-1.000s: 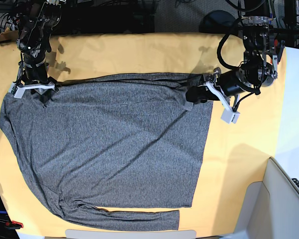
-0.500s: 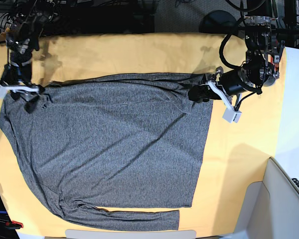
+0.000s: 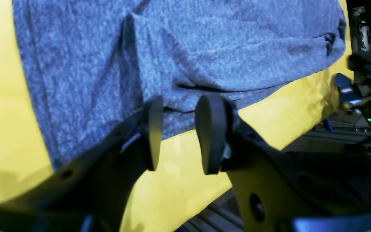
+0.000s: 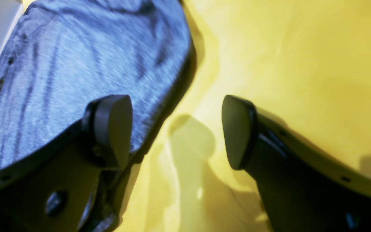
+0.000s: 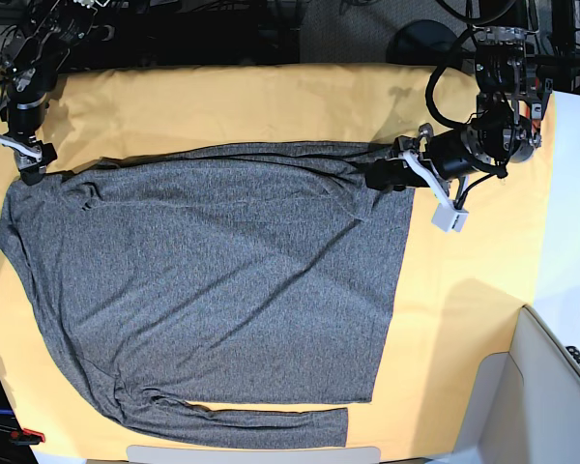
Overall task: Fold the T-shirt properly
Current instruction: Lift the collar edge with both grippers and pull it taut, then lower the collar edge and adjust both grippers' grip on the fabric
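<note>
Sleeve nearest us: a folded long sleeve [image 5: 242, 423] lies along the front edge, running left to right.
Shirt: we see a large heathered dark grey long-sleeved knit T-shirt [image 5: 213, 290] spread flat on the plain yellow-orange table cloth [image 5: 464, 309]; in the base view its long axis runs left to right, hem to the right, shoulders to the left.
Left gripper: the black left gripper [image 3: 175, 133] sits at the far right corner of the shirt; we see its jaws partly apart above the shirt's edge, with nothing between the pads.
Right gripper: the black right gripper [image 4: 175, 132] hangs over the cloth beside the shirt's far left corner, jaws wide apart and holding nothing; one finger [image 4: 111, 129] sits in front of grey fabric.
Far edge: dark floor and cables [image 5: 271, 29] beyond the table.
</note>
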Action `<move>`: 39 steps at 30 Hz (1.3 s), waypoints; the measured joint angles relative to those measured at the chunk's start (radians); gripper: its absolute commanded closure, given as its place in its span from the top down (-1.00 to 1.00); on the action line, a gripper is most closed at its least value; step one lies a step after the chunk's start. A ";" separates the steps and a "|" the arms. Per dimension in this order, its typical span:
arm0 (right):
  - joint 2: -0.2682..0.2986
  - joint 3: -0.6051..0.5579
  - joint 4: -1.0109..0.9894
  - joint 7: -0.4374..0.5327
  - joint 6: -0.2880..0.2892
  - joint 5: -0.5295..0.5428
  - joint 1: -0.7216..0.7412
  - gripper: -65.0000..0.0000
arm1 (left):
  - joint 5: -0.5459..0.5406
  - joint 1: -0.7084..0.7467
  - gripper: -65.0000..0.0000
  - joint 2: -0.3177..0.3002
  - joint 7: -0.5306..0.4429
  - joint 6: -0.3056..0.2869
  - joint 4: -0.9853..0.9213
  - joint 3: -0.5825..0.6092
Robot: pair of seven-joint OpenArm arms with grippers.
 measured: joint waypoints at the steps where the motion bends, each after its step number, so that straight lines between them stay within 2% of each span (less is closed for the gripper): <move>1: 0.000 0.000 -0.012 0.005 0.002 0.007 0.005 0.32 | 0.001 0.000 -0.38 0.000 0.000 0.000 0.000 0.000; 12: 0.054 0.000 -0.157 0.027 0.011 0.015 0.130 0.32 | 0.000 0.013 -0.38 0.002 0.000 0.000 0.000 0.000; 25: 0.063 0.002 -0.277 0.076 0.035 0.019 0.217 0.30 | 0.003 0.013 -0.38 0.000 0.000 0.000 0.000 -0.001; 28: 0.066 -0.003 -0.293 0.081 0.037 0.022 0.221 0.04 | 0.002 0.011 -0.38 0.000 0.000 0.000 0.000 -0.001; 33: 0.066 -0.029 -0.305 0.070 0.033 -0.003 0.211 -0.95 | 0.001 0.011 -0.37 0.000 0.000 0.000 0.000 -0.002; 34: 0.066 -0.031 -0.305 0.065 0.033 -0.012 0.212 -1.00 | 0.000 0.011 -0.37 0.000 0.000 0.000 0.000 -0.002; 39: 0.072 -0.033 -0.313 0.027 0.034 -0.009 0.212 -0.98 | -0.001 0.010 -0.37 -0.002 -0.001 0.000 -0.019 -0.003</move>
